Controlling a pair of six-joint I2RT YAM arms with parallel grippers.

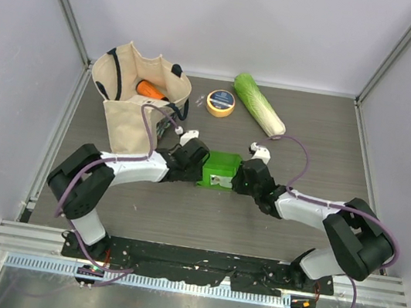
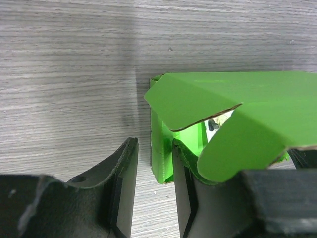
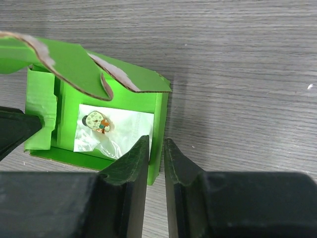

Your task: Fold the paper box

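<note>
The paper box [image 1: 219, 169] is bright green and lies mid-table between both arms, its lid flaps raised. My left gripper [image 1: 198, 162] straddles the box's left end wall [image 2: 161, 153]. One of its fingers [image 2: 185, 188] is inside the box, while the other finger [image 2: 124, 173] stands outside with a clear gap to the wall. My right gripper [image 1: 239, 177] straddles the right end wall [image 3: 159, 129]. There the inner finger [image 3: 136, 163] lies against the card and a thin gap shows at the outer finger [image 3: 178, 168]. A torn-edged flap [image 3: 74, 64] overhangs the open box.
A clear pouch with a small pin [image 3: 101, 124] lies inside the box. A canvas tote bag [image 1: 131, 103] holding an orange object [image 1: 151, 89] stands at the back left. A yellow tape roll [image 1: 221, 102] and a pale-green cabbage [image 1: 259, 104] lie behind the box.
</note>
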